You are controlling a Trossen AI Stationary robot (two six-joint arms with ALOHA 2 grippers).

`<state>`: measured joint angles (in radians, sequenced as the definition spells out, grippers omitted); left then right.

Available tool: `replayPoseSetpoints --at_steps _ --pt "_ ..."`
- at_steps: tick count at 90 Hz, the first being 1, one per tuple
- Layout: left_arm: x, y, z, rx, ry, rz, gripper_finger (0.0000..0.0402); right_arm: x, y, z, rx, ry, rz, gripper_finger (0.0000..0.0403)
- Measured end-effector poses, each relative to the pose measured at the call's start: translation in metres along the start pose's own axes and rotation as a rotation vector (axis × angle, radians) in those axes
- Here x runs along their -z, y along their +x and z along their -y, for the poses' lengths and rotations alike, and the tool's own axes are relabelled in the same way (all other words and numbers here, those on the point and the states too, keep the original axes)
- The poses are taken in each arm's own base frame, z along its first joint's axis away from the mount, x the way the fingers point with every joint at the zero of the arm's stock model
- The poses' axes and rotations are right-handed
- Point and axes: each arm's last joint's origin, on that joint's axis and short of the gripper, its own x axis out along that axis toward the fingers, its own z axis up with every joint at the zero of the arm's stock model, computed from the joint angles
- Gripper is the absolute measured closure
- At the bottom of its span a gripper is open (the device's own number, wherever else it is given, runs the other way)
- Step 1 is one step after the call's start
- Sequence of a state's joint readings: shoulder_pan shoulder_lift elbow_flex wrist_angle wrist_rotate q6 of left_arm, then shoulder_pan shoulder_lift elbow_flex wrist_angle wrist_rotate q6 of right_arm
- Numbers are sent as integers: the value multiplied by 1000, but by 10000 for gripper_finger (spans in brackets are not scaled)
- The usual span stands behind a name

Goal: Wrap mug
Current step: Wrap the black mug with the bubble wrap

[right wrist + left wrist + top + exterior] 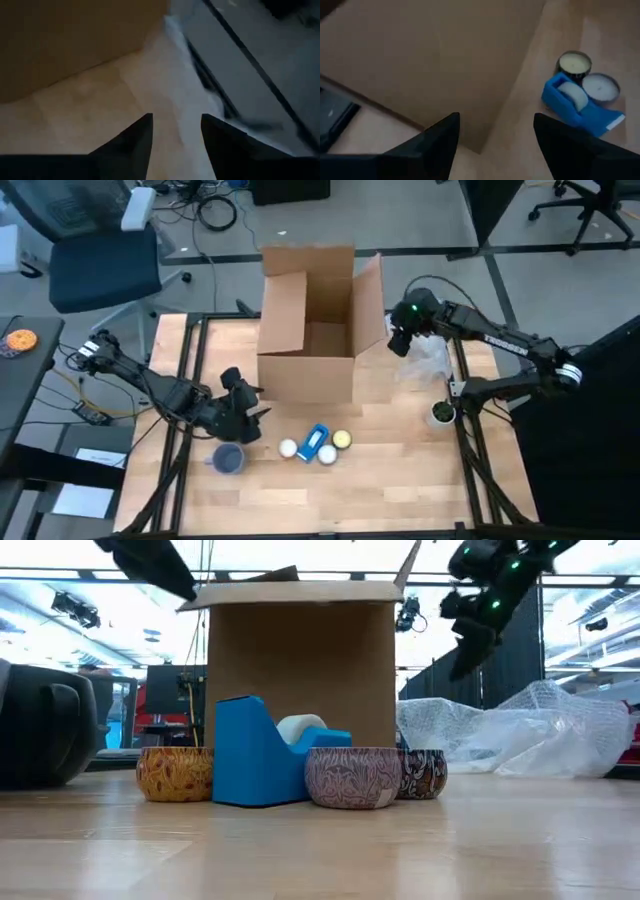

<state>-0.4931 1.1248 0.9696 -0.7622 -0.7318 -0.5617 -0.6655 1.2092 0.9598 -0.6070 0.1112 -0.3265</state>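
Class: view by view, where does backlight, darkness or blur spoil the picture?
Low view: bright ceiling light behind, so the box face sits in shade. Left wrist view: dim; tape dispenser slightly soft. Right wrist view: darkest and smeared; bubble wrap barely readable. High view: evenly lit.

Left gripper [243, 420] hangs high over the table, fingers apart; right gripper [398, 340] hovers raised, fingers apart.

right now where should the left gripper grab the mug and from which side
Take the mug by its rim wall, coming straight down from above. In the high view it stands upright with its mouth open upward, so one finger can go inside and one outside. The left gripper hangs open just behind it. The side away from the candle tins looks freest.
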Motion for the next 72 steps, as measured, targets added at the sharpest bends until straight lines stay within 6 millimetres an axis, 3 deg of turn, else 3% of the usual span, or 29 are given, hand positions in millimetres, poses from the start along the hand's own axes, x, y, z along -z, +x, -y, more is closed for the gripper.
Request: replayPoseSetpoints --at_steps 16,34,45,62,72 --pt "1 4 3 0 -22 42 161 -4 40 18 -16 -103 -86 257" --pt "1 4 2 -17 -24 50 161 -20 58 29 -14 -145 -101 257" --pt "0 4 1 -51 -24 69 161 -30 54 33 6 -156 -90 257" --pt "0 4 1 -74 -25 82 161 -43 31 38 53 -192 -61 262" --pt "-1 4 0 -79 -26 86 161 -37 36 45 7 -186 -74 263"
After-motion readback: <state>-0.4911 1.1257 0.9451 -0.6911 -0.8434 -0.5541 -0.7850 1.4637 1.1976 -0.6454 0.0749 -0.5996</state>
